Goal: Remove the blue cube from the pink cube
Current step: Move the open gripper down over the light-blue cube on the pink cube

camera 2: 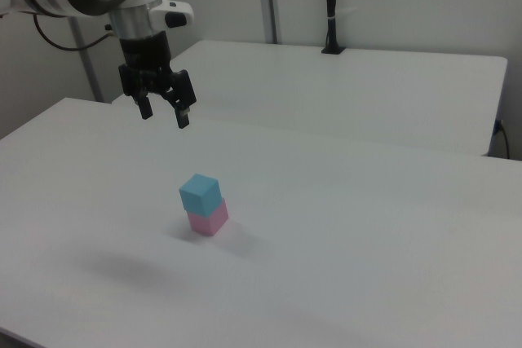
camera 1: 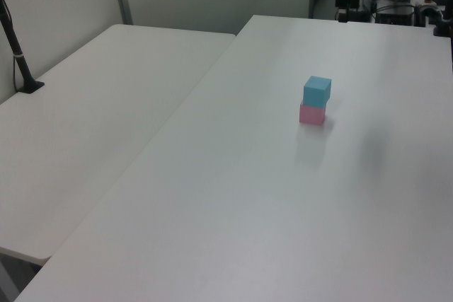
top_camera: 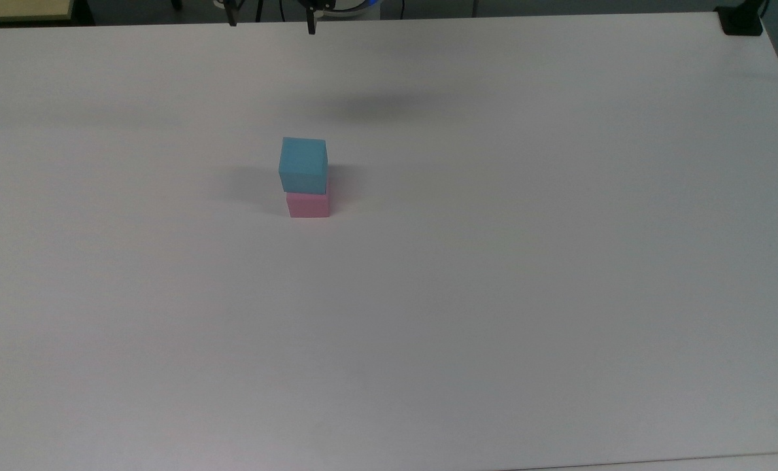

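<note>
The top view looks steeply down on the white counter (top_camera: 493,294) from high at its near edge, facing the far edge. The left view stands lower at one corner, looking obliquely along the counter (camera 1: 248,196) with a second table (camera 1: 92,111) at the left view's left. The right view faces from the opposite side, closer in. All three share the stacked blue cube (top_camera: 304,164) and pink cube (top_camera: 308,204) mid-counter.

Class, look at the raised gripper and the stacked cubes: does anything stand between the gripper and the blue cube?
Nothing visible does: the gripper hangs, jaws open, above the white table, apart from the matte light-blue cube.
</note>
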`<action>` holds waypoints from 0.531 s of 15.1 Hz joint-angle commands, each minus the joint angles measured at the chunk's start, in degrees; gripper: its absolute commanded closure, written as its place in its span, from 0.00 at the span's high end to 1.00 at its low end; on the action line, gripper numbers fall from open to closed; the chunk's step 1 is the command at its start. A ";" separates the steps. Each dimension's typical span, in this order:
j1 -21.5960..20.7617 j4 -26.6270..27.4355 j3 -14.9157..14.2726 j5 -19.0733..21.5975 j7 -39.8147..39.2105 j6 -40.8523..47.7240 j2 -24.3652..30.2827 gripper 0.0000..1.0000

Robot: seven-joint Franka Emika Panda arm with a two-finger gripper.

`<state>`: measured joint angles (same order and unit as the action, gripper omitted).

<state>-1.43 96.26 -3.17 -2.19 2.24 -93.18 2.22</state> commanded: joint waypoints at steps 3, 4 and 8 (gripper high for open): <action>-1.55 -1.77 0.71 1.40 -1.09 0.37 -3.44 1.00; -2.00 -1.77 0.62 1.31 -0.92 0.19 -3.54 1.00; -2.00 -1.95 0.36 1.31 -2.32 -0.86 -5.38 1.00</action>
<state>-3.18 95.54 -2.19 -1.84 2.19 -93.19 -1.40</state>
